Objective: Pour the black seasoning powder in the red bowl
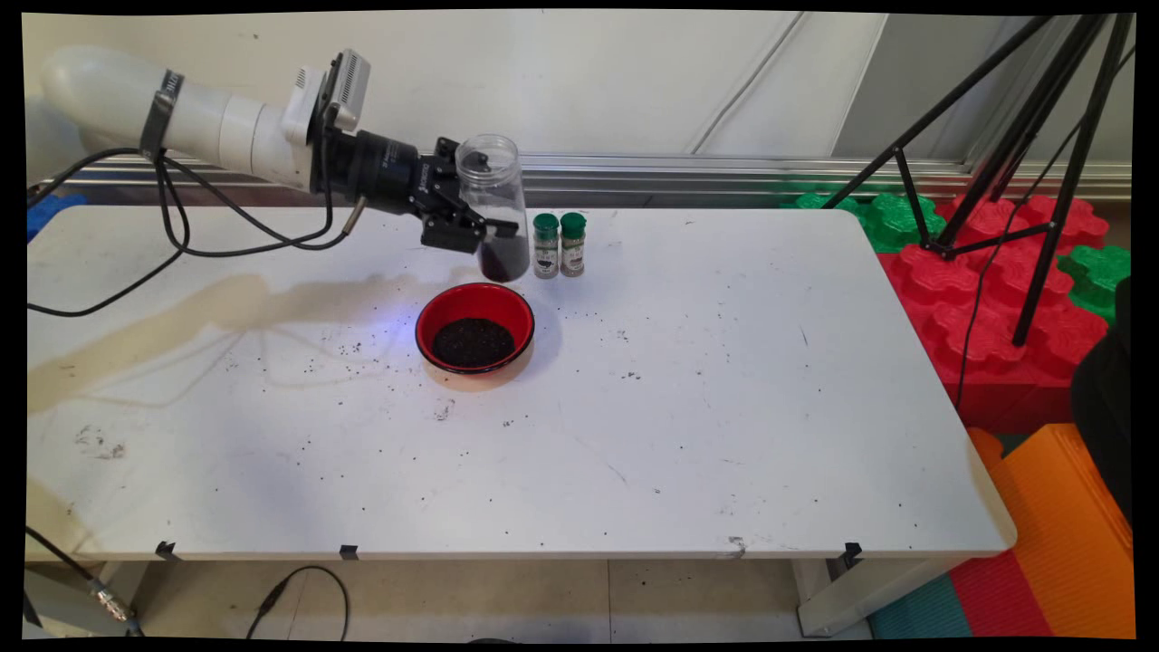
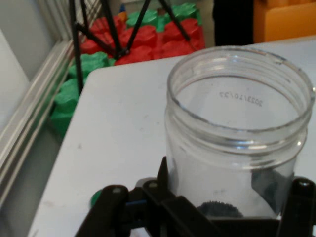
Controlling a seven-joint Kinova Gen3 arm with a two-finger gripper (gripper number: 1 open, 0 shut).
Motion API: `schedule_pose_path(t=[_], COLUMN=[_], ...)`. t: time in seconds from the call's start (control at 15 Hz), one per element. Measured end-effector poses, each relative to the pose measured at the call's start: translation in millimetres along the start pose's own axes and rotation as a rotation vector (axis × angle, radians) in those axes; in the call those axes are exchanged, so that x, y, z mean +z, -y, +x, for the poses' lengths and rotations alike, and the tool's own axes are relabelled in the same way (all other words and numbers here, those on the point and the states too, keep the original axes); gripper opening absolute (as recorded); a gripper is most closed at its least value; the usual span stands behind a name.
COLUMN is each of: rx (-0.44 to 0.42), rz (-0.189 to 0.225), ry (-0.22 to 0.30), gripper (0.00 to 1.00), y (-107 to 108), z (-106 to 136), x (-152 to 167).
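White arm reaching in from left, tool [image 1: 489, 228] level, fingers clamped.

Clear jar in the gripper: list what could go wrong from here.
1. The clear jar has no lid and still holds dark grains at its bottom, so a tilt could spill more onto the table, already speckled with grains.
2. The two green-capped spice bottles stand right beside the jar; a sideways move by the gripper might topple them.
3. The red bowl, filled with grains, sits just in front and could be bumped.

One camera looks down across the table [image 1: 688, 435] toward the wall; the other rides the hand, close against the jar [image 2: 237, 143], which both views share.
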Motion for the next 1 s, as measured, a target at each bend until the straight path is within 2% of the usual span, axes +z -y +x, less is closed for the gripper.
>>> schedule_pose_path(t=[0.4,1.0], rx=[0.041,0.078], rz=[0.075,0.135], ry=[0.049,0.095], gripper=[0.0,0.0], y=[23.8,39.2], z=[-13.8,-28.2], x=[-14.0,-26.5])
